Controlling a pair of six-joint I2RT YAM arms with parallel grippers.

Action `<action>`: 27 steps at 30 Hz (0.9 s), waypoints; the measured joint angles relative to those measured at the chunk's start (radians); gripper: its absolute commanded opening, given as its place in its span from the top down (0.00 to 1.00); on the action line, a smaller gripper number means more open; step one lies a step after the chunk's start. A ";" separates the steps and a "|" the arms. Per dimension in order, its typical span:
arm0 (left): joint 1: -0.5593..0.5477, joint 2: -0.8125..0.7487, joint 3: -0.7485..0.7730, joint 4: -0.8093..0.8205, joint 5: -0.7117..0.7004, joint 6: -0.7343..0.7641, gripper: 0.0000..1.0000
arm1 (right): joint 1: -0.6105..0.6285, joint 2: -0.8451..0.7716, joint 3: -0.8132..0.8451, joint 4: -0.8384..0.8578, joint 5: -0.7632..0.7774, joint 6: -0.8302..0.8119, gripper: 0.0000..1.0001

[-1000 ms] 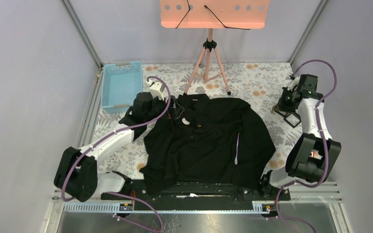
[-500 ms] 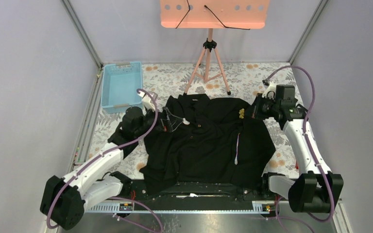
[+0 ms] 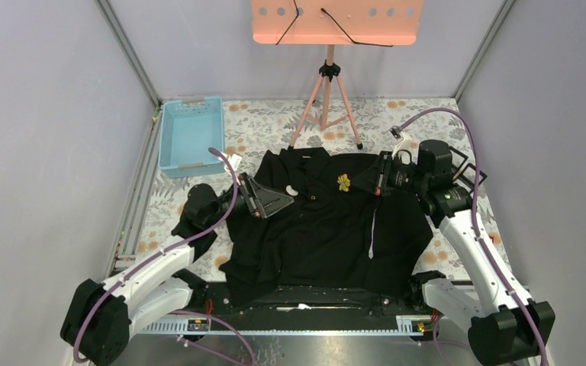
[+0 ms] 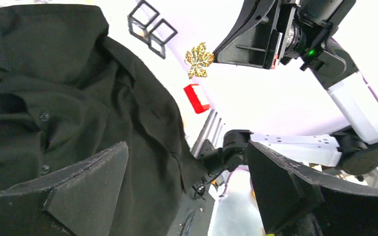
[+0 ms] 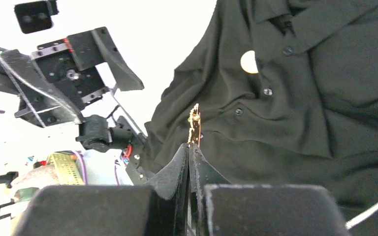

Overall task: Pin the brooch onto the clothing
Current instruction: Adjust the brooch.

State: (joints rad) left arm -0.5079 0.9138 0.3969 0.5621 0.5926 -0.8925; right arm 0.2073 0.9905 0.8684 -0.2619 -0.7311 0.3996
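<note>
The black collared shirt point(image 3: 328, 225) lies spread on the table, collar to the far side. It also shows in the left wrist view point(image 4: 78, 103) and the right wrist view point(image 5: 295, 98). My right gripper point(image 3: 371, 183) is shut on a small gold leaf-shaped brooch point(image 3: 343, 181) and holds it above the shirt's upper chest. The brooch shows edge-on at the fingertips in the right wrist view point(image 5: 194, 125) and face-on in the left wrist view point(image 4: 199, 59). My left gripper point(image 3: 271, 200) is open and empty, tilted up over the shirt's left shoulder.
A light blue tray point(image 3: 191, 135) stands at the far left. A pink music stand point(image 3: 328, 72) on a tripod stands at the back centre. A black wire frame point(image 3: 465, 171) sits at the right behind my right arm. A white round tag point(image 3: 292, 191) lies near the collar.
My right gripper has swung left from the wire frame, carrying the brooch over the shirt's chest. My left gripper has pulled back from the collar, tilted up and stayed open.
</note>
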 measured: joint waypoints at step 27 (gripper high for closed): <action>-0.255 0.357 0.180 0.520 0.014 -0.175 0.20 | 0.132 -0.085 0.049 0.172 -0.131 0.240 1.00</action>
State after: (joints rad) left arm -0.7628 1.2709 0.5770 1.0817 0.6067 -1.0672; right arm 0.3389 0.9051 0.9176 -0.0902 -0.8619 0.6399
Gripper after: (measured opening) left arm 0.845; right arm 0.016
